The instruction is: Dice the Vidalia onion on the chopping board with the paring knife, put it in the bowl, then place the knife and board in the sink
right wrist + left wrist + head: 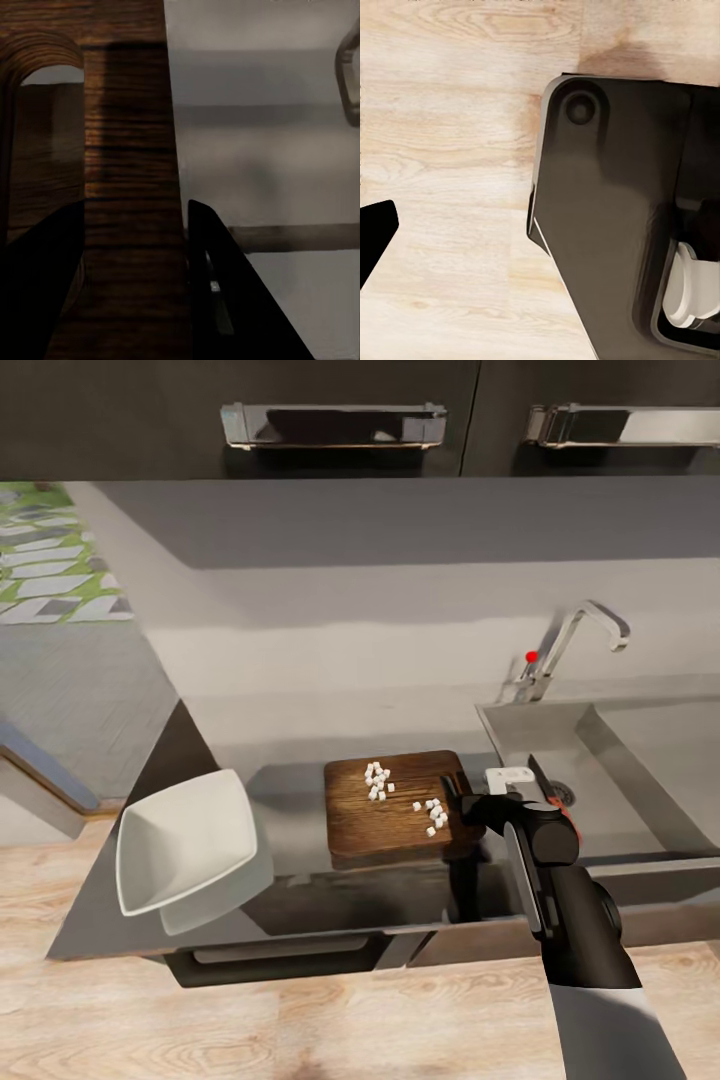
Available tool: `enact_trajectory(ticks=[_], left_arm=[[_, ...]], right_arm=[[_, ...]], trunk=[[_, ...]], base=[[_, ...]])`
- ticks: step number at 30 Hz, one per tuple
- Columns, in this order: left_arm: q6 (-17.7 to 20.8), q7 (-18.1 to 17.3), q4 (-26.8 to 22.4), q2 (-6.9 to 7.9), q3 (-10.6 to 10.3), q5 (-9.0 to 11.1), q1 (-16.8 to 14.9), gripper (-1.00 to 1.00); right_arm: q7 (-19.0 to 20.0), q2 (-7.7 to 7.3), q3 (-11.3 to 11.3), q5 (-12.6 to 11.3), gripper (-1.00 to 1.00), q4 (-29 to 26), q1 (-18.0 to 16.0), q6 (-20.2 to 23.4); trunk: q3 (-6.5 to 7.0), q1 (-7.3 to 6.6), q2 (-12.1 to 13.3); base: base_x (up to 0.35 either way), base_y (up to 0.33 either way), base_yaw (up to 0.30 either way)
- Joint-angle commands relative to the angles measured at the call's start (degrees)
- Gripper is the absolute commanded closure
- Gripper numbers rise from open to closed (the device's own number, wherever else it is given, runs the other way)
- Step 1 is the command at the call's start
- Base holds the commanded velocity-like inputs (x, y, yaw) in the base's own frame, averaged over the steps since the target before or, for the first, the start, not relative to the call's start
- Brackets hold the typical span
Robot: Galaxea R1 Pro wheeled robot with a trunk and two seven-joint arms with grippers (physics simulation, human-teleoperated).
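So the right gripper (pixel 478 807) is clamped on the right edge of the chopping board (pixel 395 810), dark grainy wood running between its black fingers (pixel 225 300) in the wrist view. Little white cubes of diced onion (pixel 378 780) sit in two clusters on top. Left of it on the glossy grey counter (pixel 290 830) there's the white square bowl (pixel 185 850). The steel sink (pixel 640 780) is further right. Can't tell the left gripper's state.

Dark cabinets (pixel 350 420), light wooden floor (pixel 300 1020)

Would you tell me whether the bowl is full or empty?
Empty: the bowl shows a bare white inside; the diced onion lies on the chopping board.
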Motion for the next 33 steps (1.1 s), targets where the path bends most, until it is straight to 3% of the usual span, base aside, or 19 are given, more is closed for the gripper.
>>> enact_trajectory(ticks=[1, 9, 33], left_arm=[[-0.21, 0.45, -0.06, 0.13, -0.39, 0.53, -0.01, -1.0], [-0.19, 0.45, -0.06, 0.14, -0.41, 0.53, 0.0, -1.0], [-0.22, 0.45, 0.47, 0.12, -0.38, 0.53, -0.01, -1.0]], right_arm=[[0.42, 0.03, -0.01, 0.51, 1.0, -0.06, -0.04, 0.28], [0.42, 0.03, -0.01, 0.51, 1.0, -0.06, -0.04, 0.28], [0.42, 0.03, 0.01, 0.51, 1.0, -0.06, -0.04, 0.36]], trunk=[[0.01, 0.03, -0.1], [0.72, 0.03, -0.1], [2.55, 0.03, -0.1]], base=[[-0.082, 0.118, 0.0], [-0.037, 0.119, -0.04], [-0.054, 0.05, -0.184]])
